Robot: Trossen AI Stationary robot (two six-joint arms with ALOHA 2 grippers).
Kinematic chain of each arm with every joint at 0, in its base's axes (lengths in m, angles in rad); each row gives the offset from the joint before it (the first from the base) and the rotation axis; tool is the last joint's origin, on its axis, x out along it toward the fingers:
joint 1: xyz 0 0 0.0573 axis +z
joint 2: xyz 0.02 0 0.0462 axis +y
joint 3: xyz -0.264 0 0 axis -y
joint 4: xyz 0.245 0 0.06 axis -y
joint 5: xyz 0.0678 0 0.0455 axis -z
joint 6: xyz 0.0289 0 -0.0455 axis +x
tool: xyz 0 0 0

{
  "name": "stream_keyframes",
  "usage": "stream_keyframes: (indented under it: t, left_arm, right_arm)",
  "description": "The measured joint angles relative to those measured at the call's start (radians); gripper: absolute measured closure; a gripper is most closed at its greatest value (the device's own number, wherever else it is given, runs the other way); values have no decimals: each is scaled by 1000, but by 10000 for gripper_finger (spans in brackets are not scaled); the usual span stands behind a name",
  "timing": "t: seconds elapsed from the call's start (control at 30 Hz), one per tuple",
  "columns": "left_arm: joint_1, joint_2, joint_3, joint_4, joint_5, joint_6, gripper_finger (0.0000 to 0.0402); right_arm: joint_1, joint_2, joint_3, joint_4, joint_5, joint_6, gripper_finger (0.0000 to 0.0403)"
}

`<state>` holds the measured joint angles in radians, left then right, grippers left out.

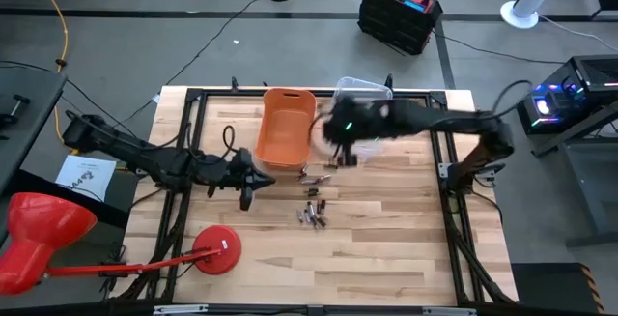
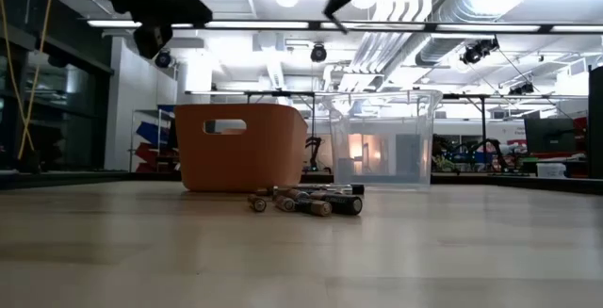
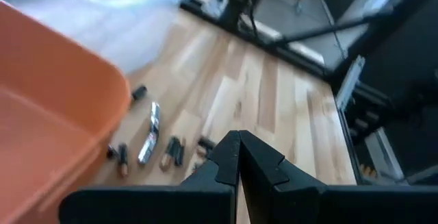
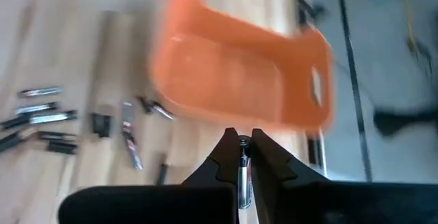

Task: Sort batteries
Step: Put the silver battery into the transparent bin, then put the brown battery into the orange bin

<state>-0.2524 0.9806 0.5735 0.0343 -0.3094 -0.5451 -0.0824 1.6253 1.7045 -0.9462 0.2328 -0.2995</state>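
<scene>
A: Where does the sort stand?

B: Left gripper (image 1: 246, 198) moves, jaws pressed together, empty. The batteries (image 1: 312, 212) lie at six o'clock of the orange bin (image 1: 286, 128). Right gripper (image 4: 244, 157) pinches one battery (image 4: 243, 172), so next it likely carries that over a bin and lets go.

A lab or workshop: exposed ceiling ducts (image 2: 443, 7), concrete floor (image 1: 193, 45), toolbox (image 1: 399, 12).

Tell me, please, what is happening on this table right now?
The right gripper is shut on a silvery battery and hangs beside the orange bin, with the clear bin behind it. The left gripper moves, shut, over the table. More batteries lie loose in front of the bins.
</scene>
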Motion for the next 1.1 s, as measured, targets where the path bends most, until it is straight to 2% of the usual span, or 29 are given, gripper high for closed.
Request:
stream_keyframes:
  t: [0.07,0.17,0.23,0.4,0.67,0.8,0.93,1.1]
  left_arm:
    - [23,1,0,79,2,19,401]
    - [54,8,2,244,57,132,401]
    - [75,9,22,270,70,185,401]
    - [138,9,113,145,68,251,401]
    - [197,84,254,-71,169,352,391]
    - [214,162,324,-159,206,417,356]
    - [228,244,404,-242,240,484,304]
    - [233,357,515,-368,314,562,237]
  right_arm:
    - [-59,-58,-59,9,0,66,402]
    - [-147,-144,-184,84,-2,143,402]
    - [-197,-194,-268,169,-22,193,402]
    - [-266,-254,-437,349,-90,389,380]
    - [-278,-258,-538,373,-88,528,309]
    - [-278,-258,-539,390,-77,557,265]
    - [-278,-258,-539,391,-66,587,225]
    - [-278,-275,-539,390,-170,582,206]
